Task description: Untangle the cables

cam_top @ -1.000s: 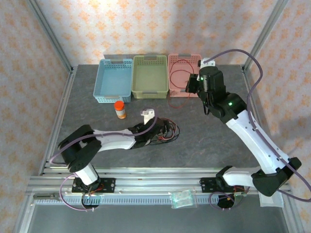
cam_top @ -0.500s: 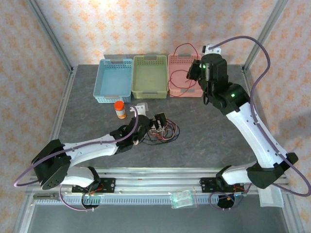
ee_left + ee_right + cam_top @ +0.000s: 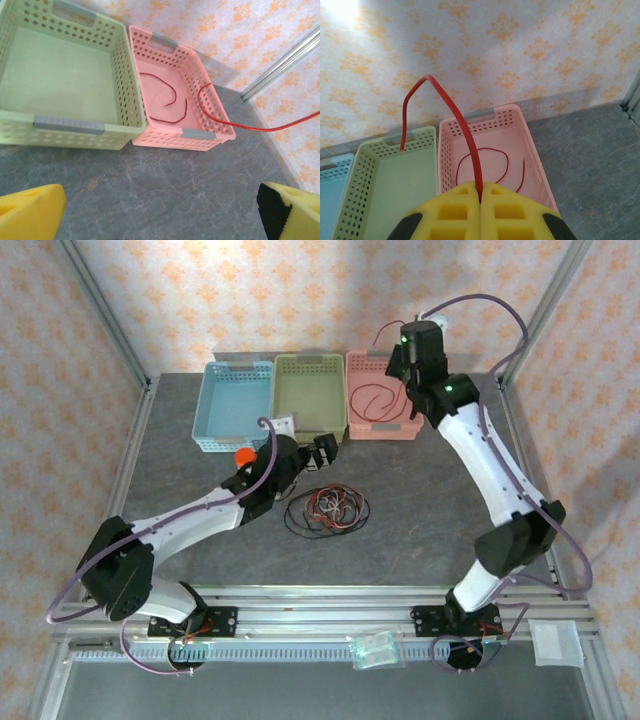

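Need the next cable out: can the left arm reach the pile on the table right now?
Probably yes. The left gripper stands open just beyond the cable pile, with bare tabletop between them; the right gripper, holding a red cable, is away over the pink basket.

no readable text, labels, brands, numbers or signs anywhere in these views; orange bottle's label too small.
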`<state>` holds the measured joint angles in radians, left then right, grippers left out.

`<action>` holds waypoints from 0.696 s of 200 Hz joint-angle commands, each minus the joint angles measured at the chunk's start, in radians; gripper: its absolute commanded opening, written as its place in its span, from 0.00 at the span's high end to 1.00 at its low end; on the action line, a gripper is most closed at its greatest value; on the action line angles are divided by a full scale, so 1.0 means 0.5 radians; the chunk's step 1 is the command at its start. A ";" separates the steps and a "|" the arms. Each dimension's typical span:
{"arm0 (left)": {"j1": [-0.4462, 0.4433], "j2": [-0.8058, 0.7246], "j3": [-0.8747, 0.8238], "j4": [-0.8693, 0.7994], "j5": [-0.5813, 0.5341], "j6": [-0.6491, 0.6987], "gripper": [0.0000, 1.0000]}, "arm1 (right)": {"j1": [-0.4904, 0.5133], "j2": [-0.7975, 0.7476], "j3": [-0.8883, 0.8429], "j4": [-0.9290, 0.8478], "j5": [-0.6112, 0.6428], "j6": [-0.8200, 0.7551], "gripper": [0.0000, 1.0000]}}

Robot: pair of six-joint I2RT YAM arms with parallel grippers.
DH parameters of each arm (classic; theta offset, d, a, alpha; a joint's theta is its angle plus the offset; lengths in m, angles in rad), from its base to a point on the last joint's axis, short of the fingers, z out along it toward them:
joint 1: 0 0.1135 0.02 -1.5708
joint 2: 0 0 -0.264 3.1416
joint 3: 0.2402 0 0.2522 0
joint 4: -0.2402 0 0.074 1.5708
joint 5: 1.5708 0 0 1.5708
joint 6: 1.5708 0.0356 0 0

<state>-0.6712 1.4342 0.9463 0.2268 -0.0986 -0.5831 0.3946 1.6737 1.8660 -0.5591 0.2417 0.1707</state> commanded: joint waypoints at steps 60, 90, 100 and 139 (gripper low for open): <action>0.148 0.458 0.445 -0.136 0.328 0.207 0.01 | -0.236 0.601 0.420 0.133 -0.146 0.056 1.00; 0.167 0.608 0.644 -0.262 0.353 0.240 0.01 | -0.310 0.820 0.560 0.140 -0.389 0.101 1.00; 0.167 0.629 0.663 -0.269 0.359 0.240 0.01 | -0.336 0.904 0.623 0.132 -0.516 0.117 1.00; 0.168 0.674 0.670 -0.317 0.341 0.218 0.01 | -0.364 1.255 0.961 -0.041 -0.763 0.075 1.00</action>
<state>-0.5907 1.7523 1.2526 0.1135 0.0650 -0.4881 0.2142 2.2292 2.2532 -0.5179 -0.0456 0.2092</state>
